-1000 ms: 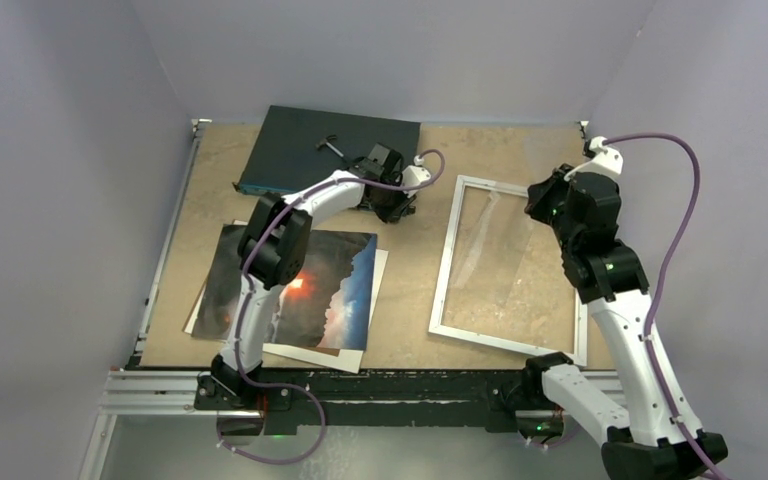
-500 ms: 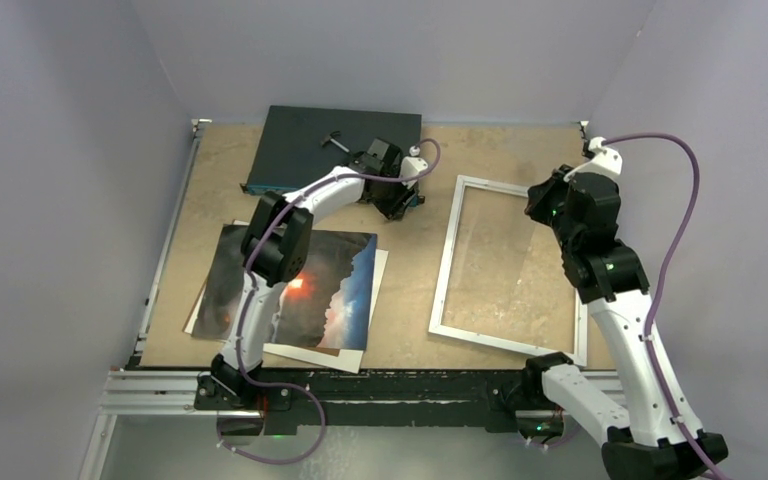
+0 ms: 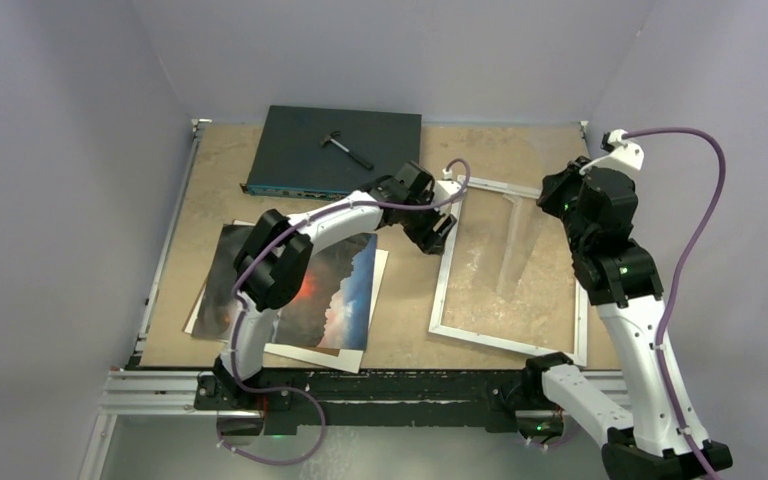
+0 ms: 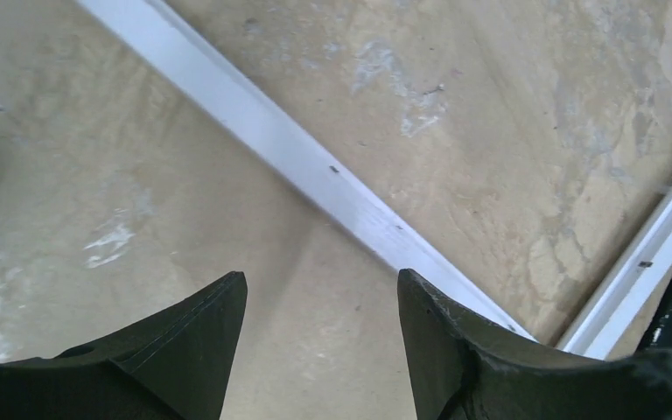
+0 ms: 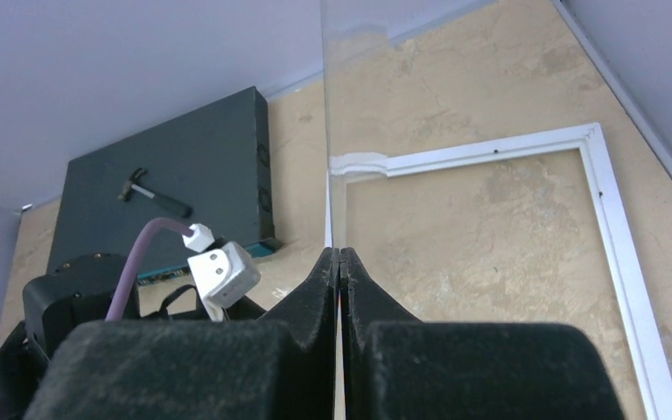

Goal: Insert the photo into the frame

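Note:
The photo (image 3: pixel 348 290), a dark landscape with an orange glow, lies flat at the near left, partly under my left arm. The white-bordered frame (image 3: pixel 441 290) lies flat on the right. My left gripper (image 3: pixel 438 232) hangs open just above the frame's left rail (image 4: pixel 315 166); in the left wrist view nothing is between its fingertips (image 4: pixel 322 280). My right gripper (image 3: pixel 558 197) is shut on the far right edge of the clear glass pane (image 3: pixel 508 240) and holds it tilted up over the frame. In the right wrist view the pane (image 5: pixel 330 131) runs edge-on from the closed gripper (image 5: pixel 339 254).
A dark flat box (image 3: pixel 330 150) sits at the back left with a small hammer (image 3: pixel 346 146) on top. A white sheet (image 3: pixel 310 354) shows under the photo. Side walls stand close to the table's left, right and far edges.
My left arm swung right from the dark box to the frame's left rail, and its jaws opened wider. My right gripper rose slightly, tilting the glass pane up more.

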Tool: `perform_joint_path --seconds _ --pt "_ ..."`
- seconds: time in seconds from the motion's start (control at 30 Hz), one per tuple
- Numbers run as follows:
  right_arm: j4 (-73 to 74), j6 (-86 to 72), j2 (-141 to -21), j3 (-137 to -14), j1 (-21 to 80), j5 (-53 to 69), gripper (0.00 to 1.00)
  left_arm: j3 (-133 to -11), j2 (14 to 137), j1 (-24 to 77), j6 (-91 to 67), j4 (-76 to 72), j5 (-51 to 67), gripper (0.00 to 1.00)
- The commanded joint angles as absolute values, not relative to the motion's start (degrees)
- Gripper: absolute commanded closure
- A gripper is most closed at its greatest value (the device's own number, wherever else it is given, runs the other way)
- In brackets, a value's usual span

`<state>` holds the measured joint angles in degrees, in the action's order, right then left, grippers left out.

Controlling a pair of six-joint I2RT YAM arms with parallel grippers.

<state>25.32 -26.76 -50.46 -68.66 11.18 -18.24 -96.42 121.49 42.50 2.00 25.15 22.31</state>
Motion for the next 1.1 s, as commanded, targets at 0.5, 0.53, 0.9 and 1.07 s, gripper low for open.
perform_joint_path --seconds 0.5,0.53,0.9,1.07 --pt "26.39 -26.16 -50.25 -70.67 10.90 -18.40 1.00 -94.51 127.45 46.41 -8.13 16.78 21.99 0.39" --pt "26.25 -26.18 -50.18 -70.45 10.90 -18.30 1.00 -94.49 127.34 46.60 -8.36 16.53 22.19 0.38" --pt "24.90 -26.66 -50.05 -68.35 10.91 -16.57 1.00 -95.01 128.43 48.60 -8.04 17.55 12.56 0.50" --pt "24.14 -27.07 -50.36 -67.62 10.90 -15.09 1.00 -93.71 127.94 48.31 -9.61 17.75 3.62 0.66"
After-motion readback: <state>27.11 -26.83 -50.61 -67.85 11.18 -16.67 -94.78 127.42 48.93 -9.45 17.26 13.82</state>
